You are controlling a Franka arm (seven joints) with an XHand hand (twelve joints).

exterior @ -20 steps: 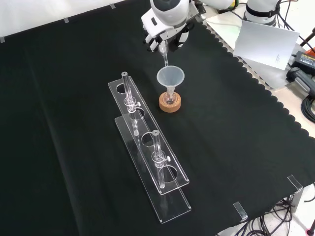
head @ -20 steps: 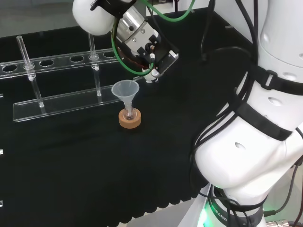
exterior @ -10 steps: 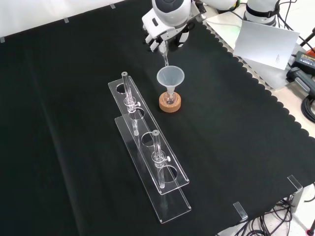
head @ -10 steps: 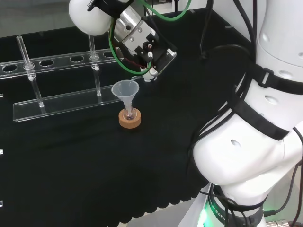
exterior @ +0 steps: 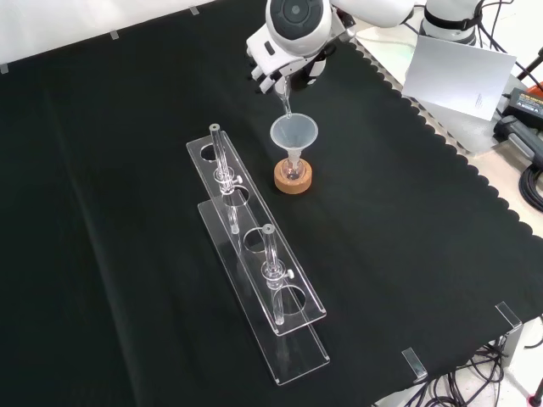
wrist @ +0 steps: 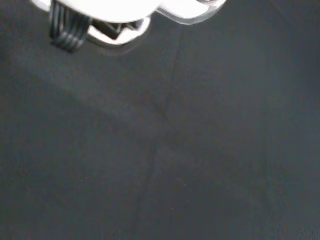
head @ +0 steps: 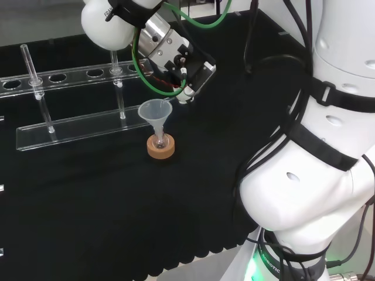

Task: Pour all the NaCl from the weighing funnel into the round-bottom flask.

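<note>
A small round-bottom flask [exterior: 293,169] sits on a cork ring [exterior: 293,181] near the middle of the cloth, with a clear plastic funnel [exterior: 293,133] standing in its neck. The hand [exterior: 284,66] hovers just beyond it in the front view, fingers curled on a thin glass weighing funnel [exterior: 285,102] whose spout slants down to the plastic funnel's rim. In the head view the hand [head: 183,69] is up and right of the funnel [head: 155,110] and cork ring [head: 160,150]. No salt is discernible. A blurred white part of the hand [wrist: 115,10] shows over black cloth in the wrist view.
A long clear tube rack [exterior: 254,271] with two glass tubes [exterior: 222,165] [exterior: 270,261] lies left of the flask in the front view, behind it in the head view [head: 70,132]. A sheet of paper [exterior: 458,72] lies off the cloth's far right. Small clear brackets [exterior: 414,363] stand at the near edge.
The hand and wrist have turned and shifted slightly left in the head view, keeping the weighing funnel's spout over the plastic funnel. Flask and rack have not moved.
</note>
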